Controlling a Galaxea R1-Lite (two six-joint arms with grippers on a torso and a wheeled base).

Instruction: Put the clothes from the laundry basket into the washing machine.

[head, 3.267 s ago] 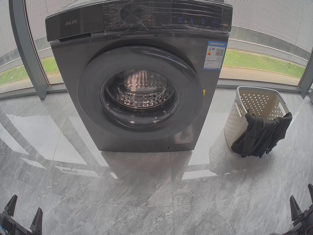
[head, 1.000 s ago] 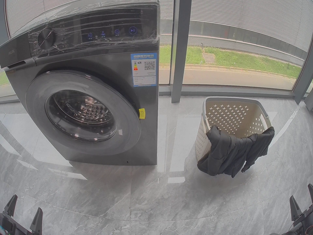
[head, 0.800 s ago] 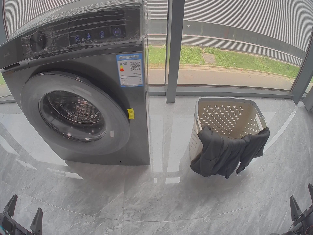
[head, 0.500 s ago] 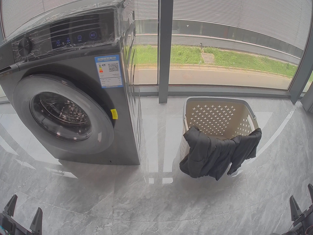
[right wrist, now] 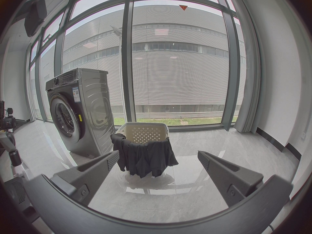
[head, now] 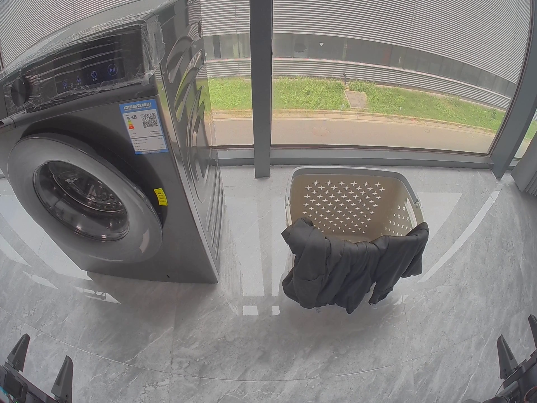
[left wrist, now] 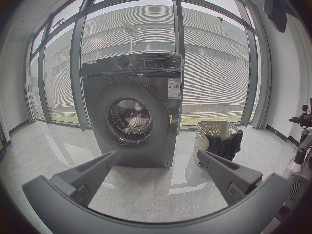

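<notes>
Cream star-perforated laundry basket (head: 352, 200), black clothes (head: 347, 267)

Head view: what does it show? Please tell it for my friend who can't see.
Dark clothes hang over the front rim of a white basket that stands on a shiny grey floor. A grey washer stands to its left with its round door shut, and big windows are behind.

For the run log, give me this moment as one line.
clothes: draped over laundry basket rim | washing machine: door shut | left gripper: jaws open | right gripper: jaws open
</notes>
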